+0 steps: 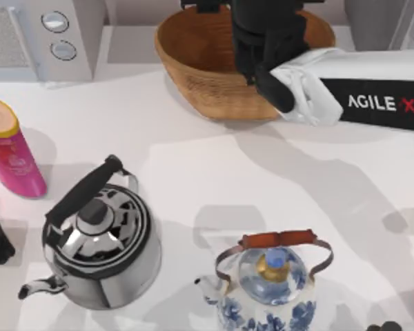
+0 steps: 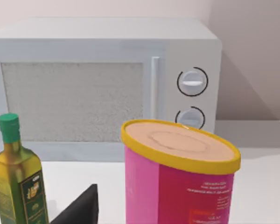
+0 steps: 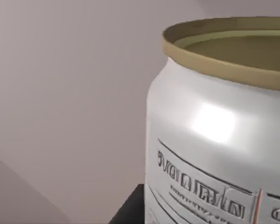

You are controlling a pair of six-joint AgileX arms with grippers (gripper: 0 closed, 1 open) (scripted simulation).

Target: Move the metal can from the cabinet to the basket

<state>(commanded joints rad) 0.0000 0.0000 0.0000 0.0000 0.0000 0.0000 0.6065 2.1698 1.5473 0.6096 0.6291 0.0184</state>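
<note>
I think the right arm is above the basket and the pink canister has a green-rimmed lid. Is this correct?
Not quite. The right arm is above the basket, but the pink canister has a yellow-rimmed lid, clearest in the left wrist view.

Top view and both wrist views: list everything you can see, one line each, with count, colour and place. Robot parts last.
basket: 1, light-brown wicker, back centre of the table.
metal can: 1, silver with a gold rim, close up in the right wrist view.
microwave: 1, pale grey, back left.
pink canister: 1, pink with yellow-rimmed lid, left edge.
oil bottle: 1, green cap, beside the canister in the left wrist view.
steel kettle: 1, shiny silver with black handle, front left.
porcelain kettle: 1, white and blue, brown handle, front centre.
right arm: 1, white and black, reaching from the right over the basket.
</note>
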